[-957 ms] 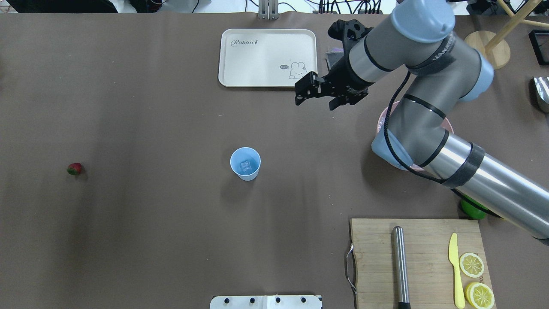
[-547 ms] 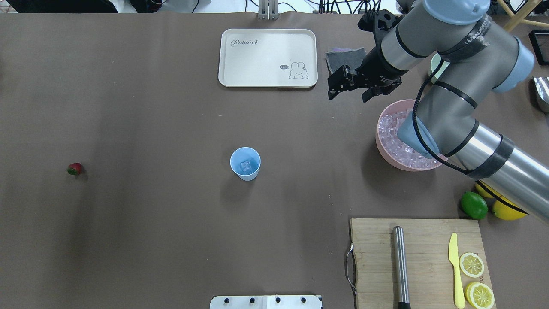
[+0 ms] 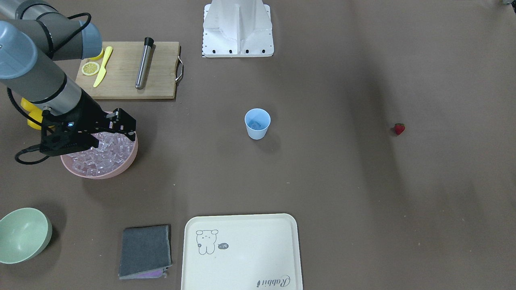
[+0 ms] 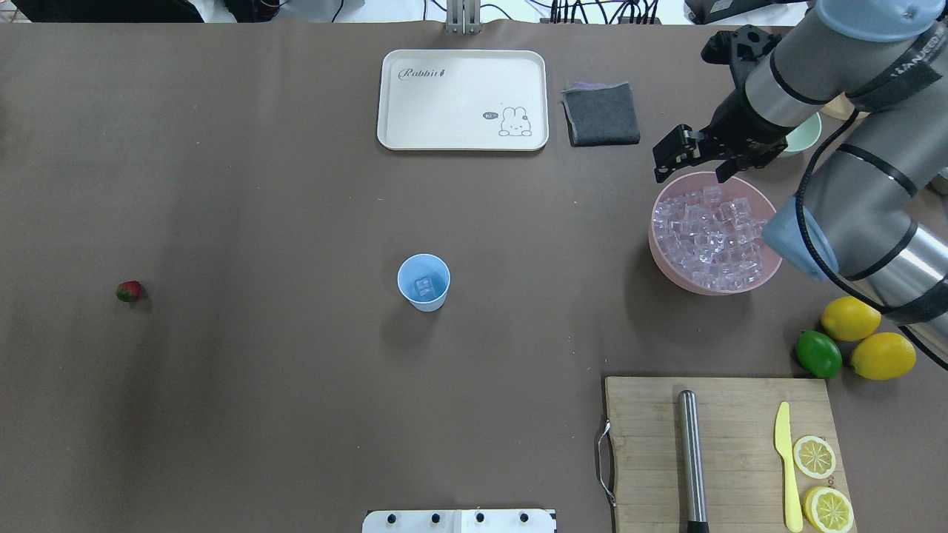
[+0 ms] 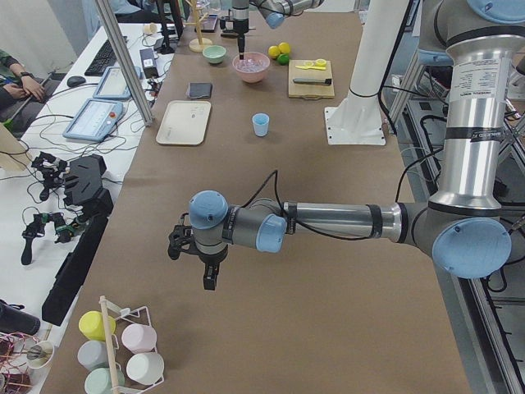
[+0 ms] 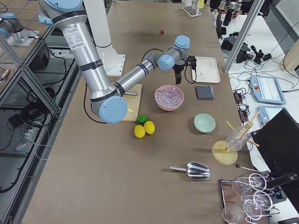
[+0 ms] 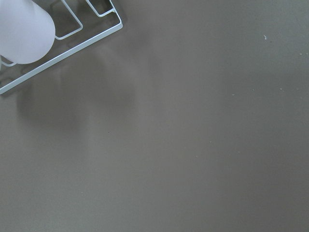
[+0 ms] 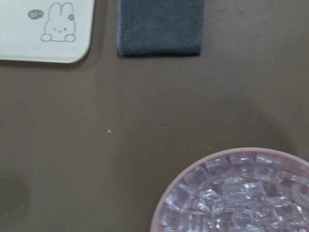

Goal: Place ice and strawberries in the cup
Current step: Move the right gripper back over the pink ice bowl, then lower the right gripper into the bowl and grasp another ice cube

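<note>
The light blue cup (image 4: 424,281) stands mid-table with one clear ice cube (image 4: 424,287) in it; it also shows in the front view (image 3: 257,123). A pink bowl (image 4: 659,255) at the right holds many ice cubes (image 4: 711,237). My right gripper (image 4: 696,167) is open and empty, above the bowl's far rim (image 3: 100,135). The tiny red strawberry (image 4: 129,291) lies alone at the far left. My left gripper (image 5: 205,275) shows only in the exterior left view, far from the cup; I cannot tell whether it is open or shut.
A cream tray (image 4: 459,100) and a grey cloth (image 4: 600,112) lie at the back. A cutting board (image 4: 644,444) carries a steel rod (image 4: 691,459), a yellow knife (image 4: 786,459) and lemon halves. A lime (image 4: 818,354), lemons (image 4: 850,318) and a pale green bowl (image 3: 22,233) are nearby.
My right arm has swung right, from beside the tray to the pink bowl's far rim, still open. The cloth, ice and lemons came into view. Cup and strawberry have not moved.
</note>
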Controlling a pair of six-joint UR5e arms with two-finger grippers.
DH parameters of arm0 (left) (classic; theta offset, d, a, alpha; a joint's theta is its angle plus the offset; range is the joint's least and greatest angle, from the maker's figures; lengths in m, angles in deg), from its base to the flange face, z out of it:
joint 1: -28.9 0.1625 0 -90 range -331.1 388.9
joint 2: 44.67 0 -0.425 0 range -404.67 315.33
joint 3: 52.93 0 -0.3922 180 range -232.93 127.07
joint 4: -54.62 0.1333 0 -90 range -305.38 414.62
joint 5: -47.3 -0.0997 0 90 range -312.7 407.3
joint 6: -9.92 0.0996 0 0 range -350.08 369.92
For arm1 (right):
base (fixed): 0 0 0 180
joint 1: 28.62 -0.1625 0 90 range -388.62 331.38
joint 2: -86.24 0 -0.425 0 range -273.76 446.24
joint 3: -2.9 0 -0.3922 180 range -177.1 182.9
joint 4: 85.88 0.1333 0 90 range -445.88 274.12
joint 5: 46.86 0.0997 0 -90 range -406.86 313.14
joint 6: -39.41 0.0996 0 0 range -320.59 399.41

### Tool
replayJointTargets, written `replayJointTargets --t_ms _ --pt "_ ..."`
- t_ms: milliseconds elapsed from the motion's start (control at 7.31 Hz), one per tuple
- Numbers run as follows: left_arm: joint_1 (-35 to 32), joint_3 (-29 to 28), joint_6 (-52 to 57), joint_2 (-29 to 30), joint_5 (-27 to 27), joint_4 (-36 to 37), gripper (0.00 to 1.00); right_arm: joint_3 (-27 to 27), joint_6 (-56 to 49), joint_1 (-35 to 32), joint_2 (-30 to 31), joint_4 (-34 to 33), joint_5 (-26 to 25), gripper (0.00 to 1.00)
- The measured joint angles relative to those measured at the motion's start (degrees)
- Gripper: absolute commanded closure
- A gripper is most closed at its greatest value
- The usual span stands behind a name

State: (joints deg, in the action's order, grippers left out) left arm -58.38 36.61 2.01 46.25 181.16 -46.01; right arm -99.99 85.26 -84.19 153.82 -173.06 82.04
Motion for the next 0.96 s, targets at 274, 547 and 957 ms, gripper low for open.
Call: replayJointTargets --t_ms 274,547,957 --pt "0.00 0.16 0.00 0.04 0.00 0.00 0.02 -1.58 2.93 -1.43 2.28 -2.65 -0.84 0.01" --pt "0.00 0.27 -0.06 0.16 0.00 0.00 0.02 -1.52 13.21 0.63 1.32 -3.26 -2.72 0.01" --pt "0.00 0.24 -0.14 0.77 0.00 0.08 0.02 -0.65 17.78 2.74 2.40 -3.01 -4.65 0.02"
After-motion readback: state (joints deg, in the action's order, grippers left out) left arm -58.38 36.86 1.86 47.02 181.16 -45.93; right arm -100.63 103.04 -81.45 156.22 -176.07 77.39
